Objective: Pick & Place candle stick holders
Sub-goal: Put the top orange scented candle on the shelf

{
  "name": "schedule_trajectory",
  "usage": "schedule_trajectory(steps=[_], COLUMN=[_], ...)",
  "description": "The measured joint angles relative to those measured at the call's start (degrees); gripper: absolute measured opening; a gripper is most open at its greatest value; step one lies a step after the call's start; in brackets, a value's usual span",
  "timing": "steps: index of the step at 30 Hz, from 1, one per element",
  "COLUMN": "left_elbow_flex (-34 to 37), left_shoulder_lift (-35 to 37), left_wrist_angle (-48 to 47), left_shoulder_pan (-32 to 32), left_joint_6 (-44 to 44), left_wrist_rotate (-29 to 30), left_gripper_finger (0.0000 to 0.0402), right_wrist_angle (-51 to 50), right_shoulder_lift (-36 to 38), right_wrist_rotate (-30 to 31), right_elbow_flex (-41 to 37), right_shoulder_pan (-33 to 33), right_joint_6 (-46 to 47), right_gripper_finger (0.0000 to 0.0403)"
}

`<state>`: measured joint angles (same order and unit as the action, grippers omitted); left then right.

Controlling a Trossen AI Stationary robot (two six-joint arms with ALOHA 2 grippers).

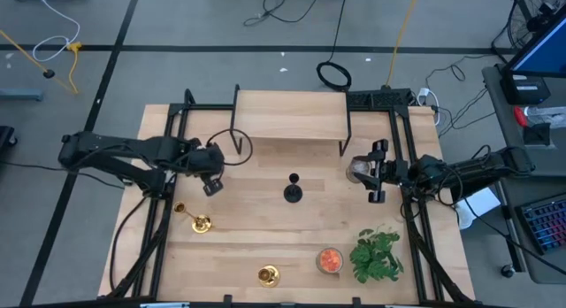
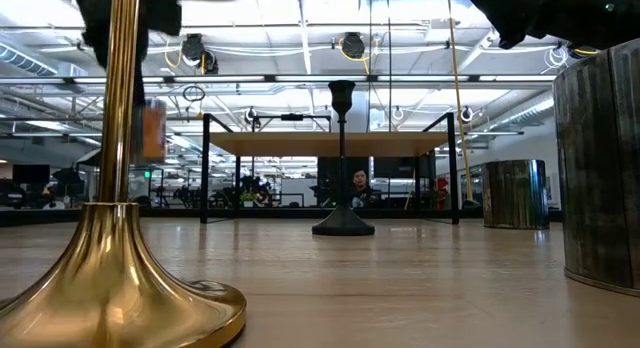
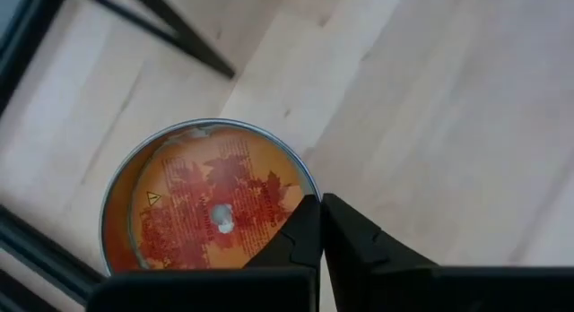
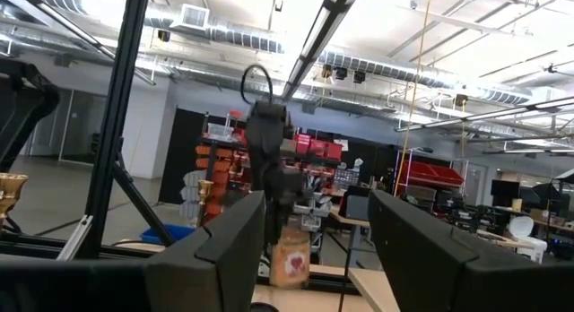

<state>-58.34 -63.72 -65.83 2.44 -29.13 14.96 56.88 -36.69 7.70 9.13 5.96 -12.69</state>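
Candlestick holders: 2 gold (image 1: pixel 201 223) (image 1: pixel 269 275), 1 black (image 1: pixel 293 191); left jaws (image 3: pixel 320 224) shut, right jaws (image 4: pixel 318 249) half open.

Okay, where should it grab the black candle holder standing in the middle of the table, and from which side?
Probably the thin stem of the black candle holder, coming straight down from above. It stands upright on a wide flared base, so that base is too broad and low to pinch. The table around it is open, and the right gripper, fingers spread, is closer than the left gripper.
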Motion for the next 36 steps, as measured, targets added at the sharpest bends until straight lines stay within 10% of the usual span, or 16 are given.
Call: schedule_trajectory(steps=[14,36], left_elbow_flex=[-16.6,-37.6], left_shoulder_lift=[-0.5,-25.8], left_wrist_angle=[1.6,6.2], left_shoulder_pan=[5.6,-26.9], left_joint_6=[2.9,30.4], left_wrist_rotate=[2.8,-10.1], left_gripper_finger=[0.0004,0.0003], right_wrist_angle=[0.3,2.4], right_shoulder_lift=[0.0,-2.9], right_wrist_rotate=[0.2,0.0], right_elbow_flex=[0.0,0.0], right_shoulder_pan=[0.0,0.0], right_joint_6=[-1.0,0.2], right_gripper_finger=[0.0199,0.0199])
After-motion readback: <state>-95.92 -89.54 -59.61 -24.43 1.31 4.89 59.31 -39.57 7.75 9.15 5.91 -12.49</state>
